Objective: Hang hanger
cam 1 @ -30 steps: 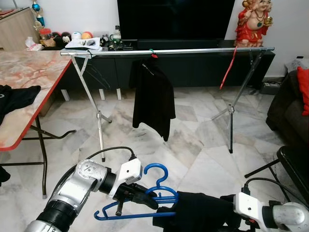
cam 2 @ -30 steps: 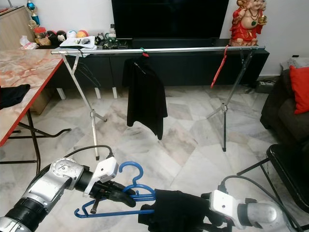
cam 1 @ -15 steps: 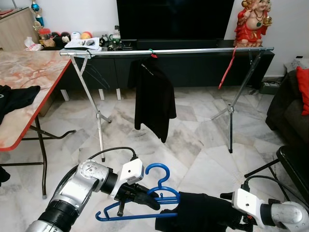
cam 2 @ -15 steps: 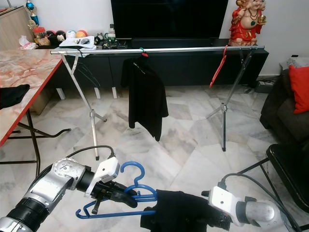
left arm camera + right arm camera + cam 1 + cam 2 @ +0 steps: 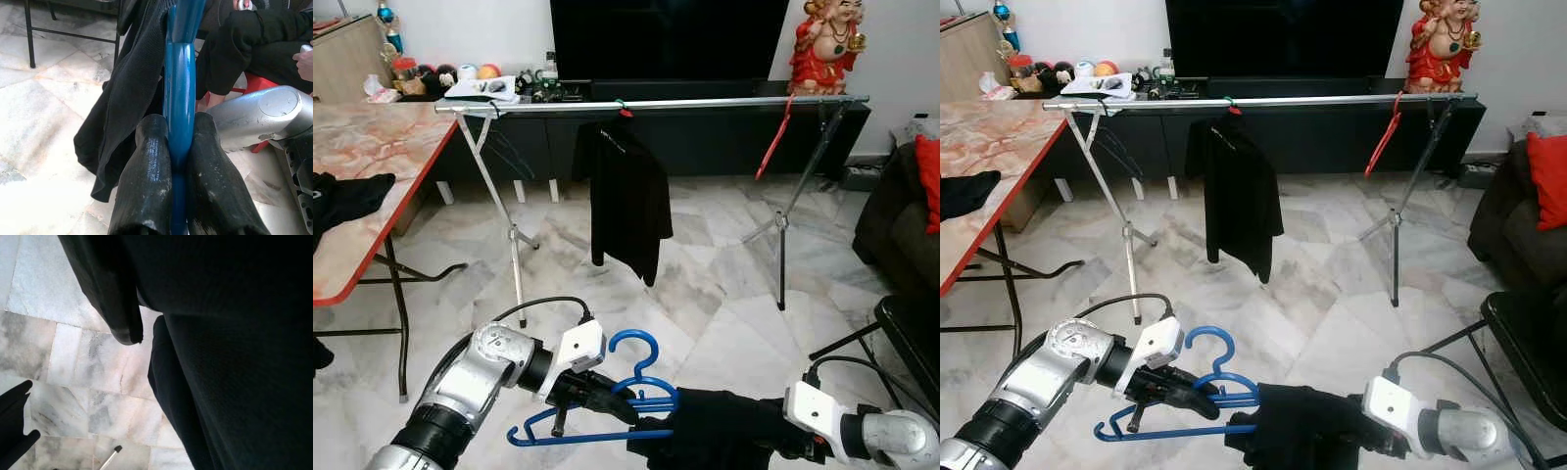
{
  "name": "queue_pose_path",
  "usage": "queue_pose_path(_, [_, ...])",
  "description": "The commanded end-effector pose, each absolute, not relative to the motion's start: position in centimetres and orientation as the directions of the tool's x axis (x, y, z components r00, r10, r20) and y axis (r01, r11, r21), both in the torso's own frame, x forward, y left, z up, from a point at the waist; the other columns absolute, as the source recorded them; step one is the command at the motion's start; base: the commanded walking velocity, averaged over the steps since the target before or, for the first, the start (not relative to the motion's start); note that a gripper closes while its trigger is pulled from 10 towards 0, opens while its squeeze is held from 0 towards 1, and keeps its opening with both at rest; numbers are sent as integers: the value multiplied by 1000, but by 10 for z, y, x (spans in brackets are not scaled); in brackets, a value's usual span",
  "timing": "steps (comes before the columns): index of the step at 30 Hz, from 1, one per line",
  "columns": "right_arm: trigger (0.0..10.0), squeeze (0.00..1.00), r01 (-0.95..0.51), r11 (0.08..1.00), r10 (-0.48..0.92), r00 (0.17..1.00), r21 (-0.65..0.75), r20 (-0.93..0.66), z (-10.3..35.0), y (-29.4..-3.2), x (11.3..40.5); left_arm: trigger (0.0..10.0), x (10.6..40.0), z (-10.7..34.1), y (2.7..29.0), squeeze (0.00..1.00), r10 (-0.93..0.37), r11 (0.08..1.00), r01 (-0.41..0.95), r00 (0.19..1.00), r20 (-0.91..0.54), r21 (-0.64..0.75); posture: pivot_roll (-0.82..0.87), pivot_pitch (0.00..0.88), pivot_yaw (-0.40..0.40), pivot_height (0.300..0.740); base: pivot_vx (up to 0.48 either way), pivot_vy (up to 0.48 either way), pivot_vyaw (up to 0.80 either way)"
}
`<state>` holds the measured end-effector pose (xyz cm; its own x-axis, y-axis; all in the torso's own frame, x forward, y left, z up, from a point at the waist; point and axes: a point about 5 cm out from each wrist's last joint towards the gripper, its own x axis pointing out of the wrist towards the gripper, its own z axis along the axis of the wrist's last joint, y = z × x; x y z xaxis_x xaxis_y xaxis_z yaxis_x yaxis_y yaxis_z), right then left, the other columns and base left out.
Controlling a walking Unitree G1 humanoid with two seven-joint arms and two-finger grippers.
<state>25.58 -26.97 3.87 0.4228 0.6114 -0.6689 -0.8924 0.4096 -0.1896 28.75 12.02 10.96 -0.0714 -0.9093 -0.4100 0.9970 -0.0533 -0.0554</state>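
Left gripper (image 5: 180, 147) clamped tight on blue hanger (image 5: 636, 397), low before the robot, well short of the drying rail (image 5: 705, 102). Black garment (image 5: 724, 436) draped over hanger; right gripper's grip hidden behind cloth, cannot tell.

A marble floor (image 5: 705, 294) carries the clothes rack (image 5: 514, 245) and a folding table (image 5: 372, 157).
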Motion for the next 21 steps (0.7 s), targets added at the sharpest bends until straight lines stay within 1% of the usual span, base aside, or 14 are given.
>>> queue_pose_path(1, [0, 0, -888, 420, 622, 432, -187, -653, 41, -267, 259, 0, 291, 121, 114, 0, -921, -90, 996, -89, -380, -15, 58, 25, -2, 740, 0, 0, 0])
queue_pose_path(17, [0, 0, -904, 402, 647, 392, -143, -654, 40, -266, 256, 0, 291, 116, 117, 0, -912, -76, 997, -79, -404, -23, 56, 26, -4, 740, 0, 0, 0])
queue_pose_path(21, [0, 0, -909, 396, 649, 378, -131, -661, 40, -267, 255, 0, 292, 109, 123, 0, -886, -62, 998, -66, -460, -24, 58, 30, -5, 740, 0, 0, 0])
